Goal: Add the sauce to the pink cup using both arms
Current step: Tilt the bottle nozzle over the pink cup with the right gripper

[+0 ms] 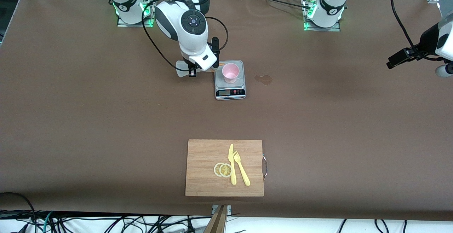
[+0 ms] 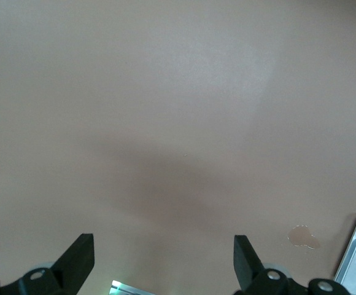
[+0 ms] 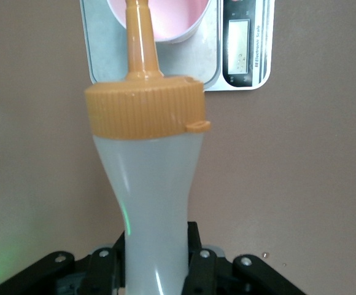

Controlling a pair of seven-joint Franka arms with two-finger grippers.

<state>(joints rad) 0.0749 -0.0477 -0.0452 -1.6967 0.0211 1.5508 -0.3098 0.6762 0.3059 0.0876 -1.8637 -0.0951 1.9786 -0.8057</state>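
Right wrist view, right claw [image 3: 156, 270] holding sauce [image 3: 150, 184], nozzle over pink cup [image 3: 166, 18], left claw [image 2: 164, 261] wide.

Translucent whitish plastic squeeze bottle [image 3: 150, 196], ribbed orange cap; smooth pale pink plastic cup [image 1: 230, 73] on brushed-metal scale [image 1: 240, 83]; matt brown tabletop [image 1: 106, 120].

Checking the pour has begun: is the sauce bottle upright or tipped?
Tipped. The right gripper holds the sauce bottle on its side, orange nozzle over the pink cup on the scale.
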